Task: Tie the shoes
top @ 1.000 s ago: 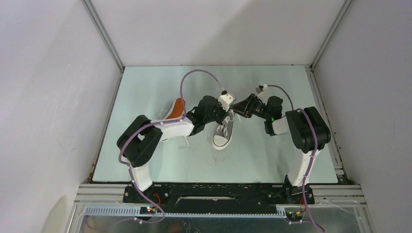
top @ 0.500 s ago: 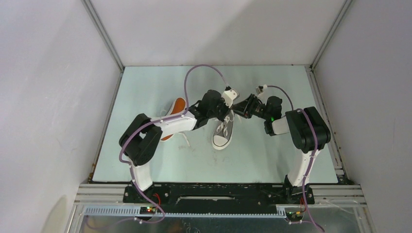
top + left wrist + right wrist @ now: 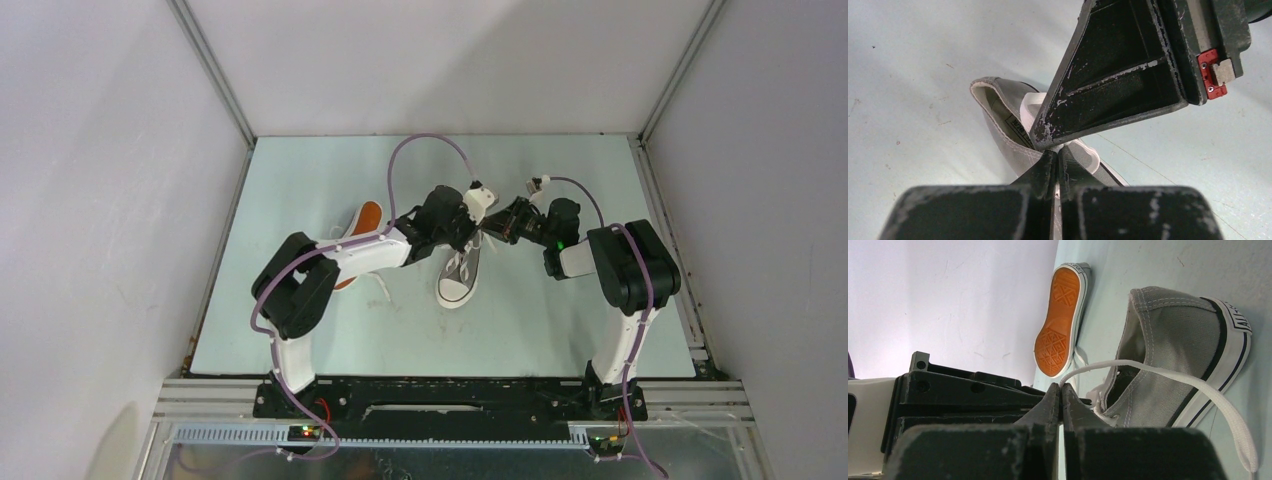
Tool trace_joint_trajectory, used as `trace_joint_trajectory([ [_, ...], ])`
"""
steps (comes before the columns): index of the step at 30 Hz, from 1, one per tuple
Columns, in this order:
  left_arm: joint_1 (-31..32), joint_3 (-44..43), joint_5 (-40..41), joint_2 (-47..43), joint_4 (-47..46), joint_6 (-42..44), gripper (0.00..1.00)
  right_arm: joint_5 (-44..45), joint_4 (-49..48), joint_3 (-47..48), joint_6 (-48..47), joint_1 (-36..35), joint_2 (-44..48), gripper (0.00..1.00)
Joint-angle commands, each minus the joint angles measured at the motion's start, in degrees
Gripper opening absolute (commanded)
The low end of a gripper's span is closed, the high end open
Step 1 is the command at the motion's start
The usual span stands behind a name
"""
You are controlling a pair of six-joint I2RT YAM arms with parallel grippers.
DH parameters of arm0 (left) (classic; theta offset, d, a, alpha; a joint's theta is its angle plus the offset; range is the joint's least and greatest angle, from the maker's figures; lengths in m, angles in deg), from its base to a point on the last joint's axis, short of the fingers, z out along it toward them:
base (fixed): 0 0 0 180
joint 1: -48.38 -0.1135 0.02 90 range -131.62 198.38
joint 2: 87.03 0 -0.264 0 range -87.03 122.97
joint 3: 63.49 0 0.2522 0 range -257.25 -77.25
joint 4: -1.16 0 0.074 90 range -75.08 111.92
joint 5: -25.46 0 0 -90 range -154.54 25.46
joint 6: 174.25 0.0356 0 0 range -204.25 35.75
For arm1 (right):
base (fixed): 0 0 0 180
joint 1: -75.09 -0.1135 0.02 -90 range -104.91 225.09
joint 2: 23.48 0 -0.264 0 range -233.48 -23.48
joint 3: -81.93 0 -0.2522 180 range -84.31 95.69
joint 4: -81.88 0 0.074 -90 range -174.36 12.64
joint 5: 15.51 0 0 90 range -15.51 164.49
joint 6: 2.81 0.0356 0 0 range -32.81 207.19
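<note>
arms [image 3: 360, 250]: white links, black joints | cables [image 3: 428, 136]: purple | base plate [image 3: 450, 400]: black

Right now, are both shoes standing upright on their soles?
No, one shoe lies on its side, its orange sole showing.

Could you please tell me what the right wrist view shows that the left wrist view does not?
Right wrist only: the second shoe on its side, orange sole facing the camera, and a white lace arching from the right gripper's shut fingertips past the heel. Left wrist only: the label inside the upright shoe's opening and a red part on the right gripper. Both: the upright shoe, and the left gripper meeting the right gripper tip to tip.
</note>
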Motion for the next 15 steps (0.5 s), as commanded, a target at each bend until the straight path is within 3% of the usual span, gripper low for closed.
trace_joint_trajectory([
  [1,0.31,-0.21,2.15,-2.37,-1.38,1.45,0.09,-0.45,-1.37,0.53,-0.75,-0.06,1.87,0.0],
  [5,0.18,2.34,3.53,-4.07,-2.82,1.36,0.29,-0.53,-1.36,0.53,-0.86,0.01,1.99,0.0],
  [9,-0.49,4.53,3.65,-4.76,-5.31,1.03,0.41,-0.62,-1.45,0.53,-0.79,0.03,2.04,0.0],
  [15,-1.03,4.49,1.52,-3.22,-7.22,0.51,0.43,-0.97,-1.91,0.53,-0.49,0.01,2.02,0.0],
])
